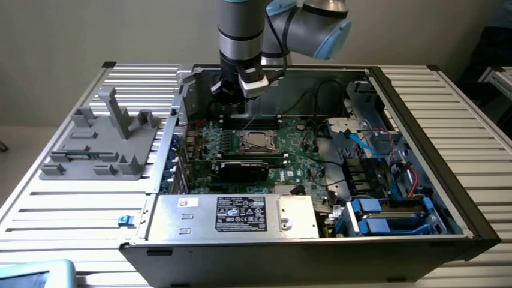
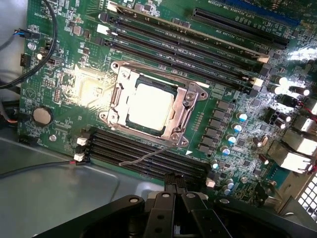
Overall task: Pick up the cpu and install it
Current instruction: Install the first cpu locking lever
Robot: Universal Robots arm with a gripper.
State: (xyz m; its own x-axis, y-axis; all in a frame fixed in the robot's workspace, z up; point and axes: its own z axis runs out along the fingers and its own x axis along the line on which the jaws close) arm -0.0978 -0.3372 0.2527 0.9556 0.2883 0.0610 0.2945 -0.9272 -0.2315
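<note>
While in its socket point(image 2: 184, 110), cpu point(image 2: 148, 105) apart from the closed end effector point(image 2: 173, 192).

ext: high, far, whole case point(image 1: 280, 264) | wrist: close, dwn | both: cpu point(image 1: 258, 141) point(image 2: 147, 106)

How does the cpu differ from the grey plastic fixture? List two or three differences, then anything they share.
Size: the cpu is small, the grey plastic fixture far larger. Shape: the cpu is a flat square; the fixture has upright posts. Place: the cpu lies within the socket's metal frame inside the computer case; the fixture stands on the slatted table outside it. Shared: the gripper holds neither.
</note>
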